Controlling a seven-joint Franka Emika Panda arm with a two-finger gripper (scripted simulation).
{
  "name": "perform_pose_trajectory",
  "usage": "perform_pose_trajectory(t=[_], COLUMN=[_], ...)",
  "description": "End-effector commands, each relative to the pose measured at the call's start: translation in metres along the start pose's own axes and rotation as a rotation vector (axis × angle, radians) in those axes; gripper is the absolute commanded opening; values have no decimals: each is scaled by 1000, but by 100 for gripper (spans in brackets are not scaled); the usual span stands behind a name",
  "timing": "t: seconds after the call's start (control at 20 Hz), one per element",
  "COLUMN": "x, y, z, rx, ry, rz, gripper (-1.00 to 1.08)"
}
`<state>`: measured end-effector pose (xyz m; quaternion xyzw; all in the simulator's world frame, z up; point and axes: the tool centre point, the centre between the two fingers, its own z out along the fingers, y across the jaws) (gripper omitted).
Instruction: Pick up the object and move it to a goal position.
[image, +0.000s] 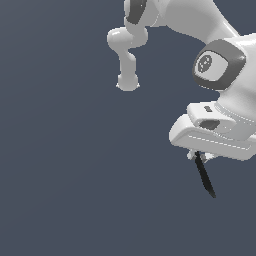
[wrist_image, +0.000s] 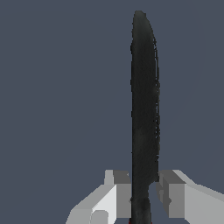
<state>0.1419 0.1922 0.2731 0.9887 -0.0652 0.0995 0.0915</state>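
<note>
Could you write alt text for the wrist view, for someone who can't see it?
A long black knife blade sticks out from between the two pale fingers of a robot gripper, which is closed on its handle end. Behind it is plain dark grey.

- The arm (image: 200, 30) enters from the exterior view's upper right.
- The gripper (image: 199, 156) holds the knife (image: 205, 177), black blade hanging down, tilted.

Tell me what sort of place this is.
Likely a bare simulated test scene, not a real room: flat grey-blue backdrop, a smoothly rendered white arm, and its pincer holding a black knife.
</note>
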Motion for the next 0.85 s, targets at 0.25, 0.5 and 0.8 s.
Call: perform_pose_trajectory(t=[0.25,0.5,0.8], x=[10,14,15], y=[-10,-12,-13], z=[-13,-16,-17], rx=[-13,-17,-18], ry=[5,6,7], rz=[39,50,53], gripper=[-100,-100,-100])
